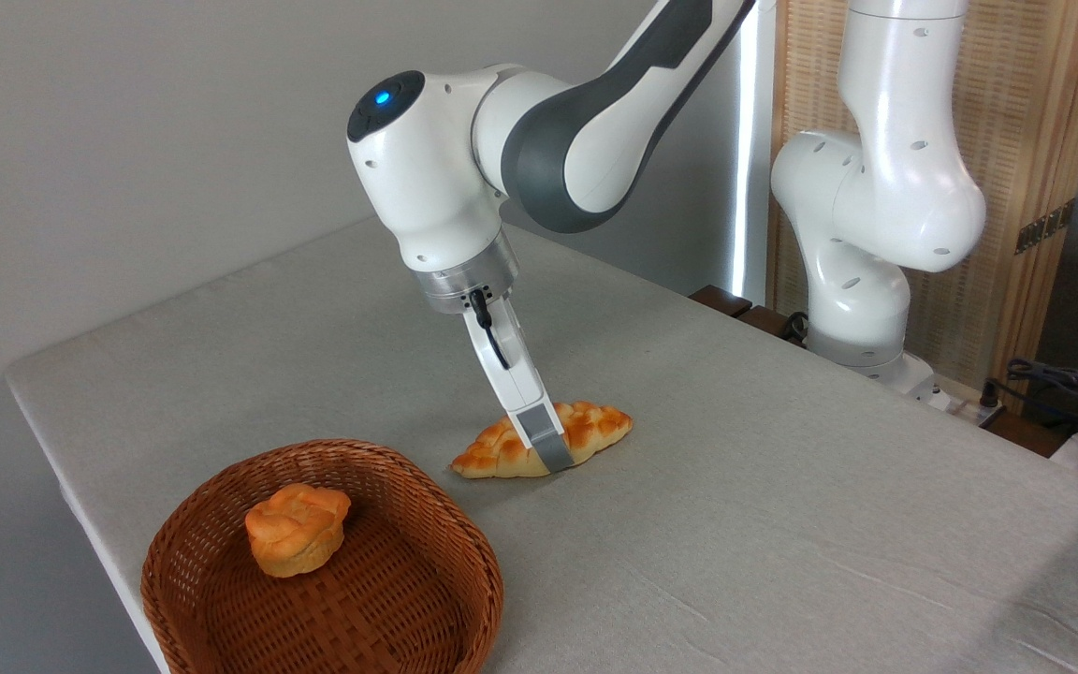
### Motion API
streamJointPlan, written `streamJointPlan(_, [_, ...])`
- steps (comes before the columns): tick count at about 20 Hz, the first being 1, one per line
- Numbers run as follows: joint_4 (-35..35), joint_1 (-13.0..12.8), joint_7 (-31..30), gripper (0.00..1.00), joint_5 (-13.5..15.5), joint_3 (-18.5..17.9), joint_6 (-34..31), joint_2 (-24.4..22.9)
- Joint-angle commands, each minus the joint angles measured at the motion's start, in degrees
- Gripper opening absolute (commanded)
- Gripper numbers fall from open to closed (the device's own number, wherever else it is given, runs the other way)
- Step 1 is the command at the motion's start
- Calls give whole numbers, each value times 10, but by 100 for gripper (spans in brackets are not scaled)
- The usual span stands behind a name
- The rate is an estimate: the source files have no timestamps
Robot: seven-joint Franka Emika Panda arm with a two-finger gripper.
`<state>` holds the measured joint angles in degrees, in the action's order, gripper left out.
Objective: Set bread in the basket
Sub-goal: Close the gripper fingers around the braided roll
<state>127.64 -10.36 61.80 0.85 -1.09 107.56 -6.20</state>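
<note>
Bread lies flat on the table, directly under the gripper, long axis running left-right and slightly away toward the right tip. Gripper comes down tilted, leaning right and toward me as it descends, and crosses the loaf at about mid-length, so the grasp line sits across the short width, not along the length. Only the near finger shows, lying over the loaf's front side with its tip at table level; the other finger is hidden behind it. Whether the fingers are pressed onto the crust or just straddling it, I cannot tell from this angle. Loaf looks not yet lifted, with its underside on the cloth.

Basket sits down-left of the gripper, nearer me, close to the loaf's left tip but not touching it. A small bun is already inside, toward the basket's back-left. Free space in the basket is mostly front and right of the bun.

Judgement: the step in hand is the grasp at mid-loaf. The coming move, once the loaf is gripped, is a lift and a short carry left and toward me over the rim. The loaf is roughly half as long as the basket is wide, but its tips may catch the rim unless it is carried level and dropped centred. It could also land on the bun.
</note>
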Motion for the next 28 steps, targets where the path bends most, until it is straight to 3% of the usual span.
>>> streamJointPlan(1, [5,-7,10,100,-7,-4,23,2])
streamJointPlan(6, [4,-8,10,97,-7,-4,38,10])
streamJointPlan(8, [4,-9,10,88,-7,-4,38,10])
streamJointPlan(10, [3,-11,10,54,-7,-4,38,10])
streamJointPlan(12, [2,-11,10,32,-7,-5,38,9])
streamJointPlan(22, [-3,-10,12,35,-7,-7,29,2])
streamJointPlan(28, [-77,-5,12,40,4,-14,-30,-9])
